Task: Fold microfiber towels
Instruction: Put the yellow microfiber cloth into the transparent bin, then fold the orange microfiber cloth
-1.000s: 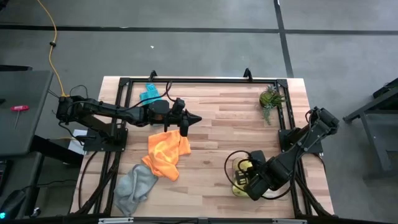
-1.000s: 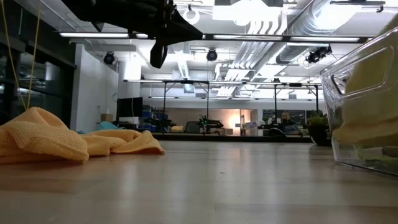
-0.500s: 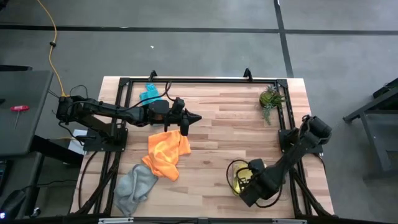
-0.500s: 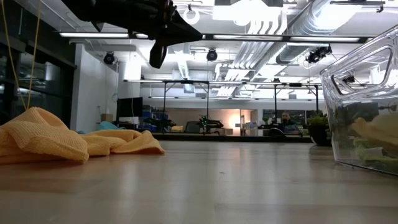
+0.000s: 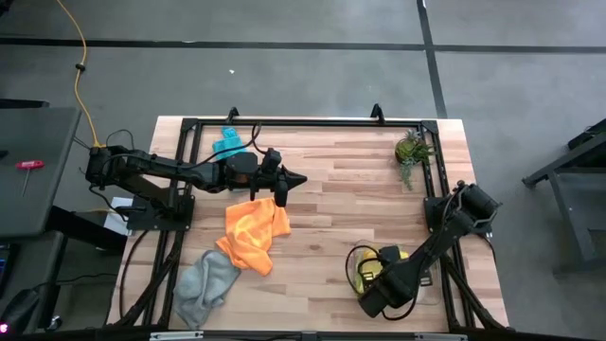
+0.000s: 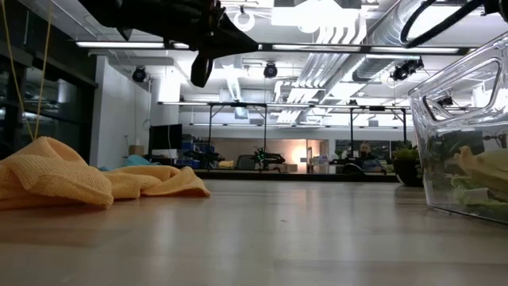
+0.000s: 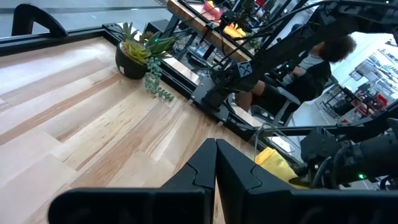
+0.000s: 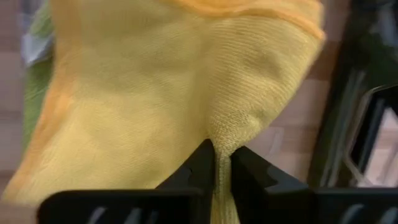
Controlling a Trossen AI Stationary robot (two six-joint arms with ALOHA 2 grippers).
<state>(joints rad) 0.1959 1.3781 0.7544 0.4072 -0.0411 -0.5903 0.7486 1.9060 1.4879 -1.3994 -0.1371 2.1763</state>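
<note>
My right gripper [image 8: 222,152] points down into the clear tray [image 5: 352,258] at the table's near right and is shut on the yellow towel [image 8: 155,81]. A lime green towel [image 8: 34,81] shows beside the yellow one. In the low view the yellow towel [image 6: 482,168] lies low in the tray [image 6: 456,103]. My left gripper [image 5: 295,178] hangs shut and empty above the table's middle, just beyond the crumpled orange towel [image 5: 251,232]. A grey towel [image 5: 204,282] lies at the near left and a teal towel [image 5: 227,144] at the far left. My right gripper pinches a small raised fold of the yellow towel [image 8: 229,132] between its two fingertips. The fingers come from above, pointing steeply down. The rest of the towel spreads out below them inside the tray, slack.
A small potted plant [image 5: 412,152] stands at the far right. Black frame rails [image 5: 312,121] run along the table's far edge and both sides. Bare wood [image 5: 350,199] lies between the orange towel and the tray.
My right gripper has gone down into the tray and tipped more steeply downward, carrying the yellow towel. The towel, which filled the tray's upper part in the low view, now lies low in it.
</note>
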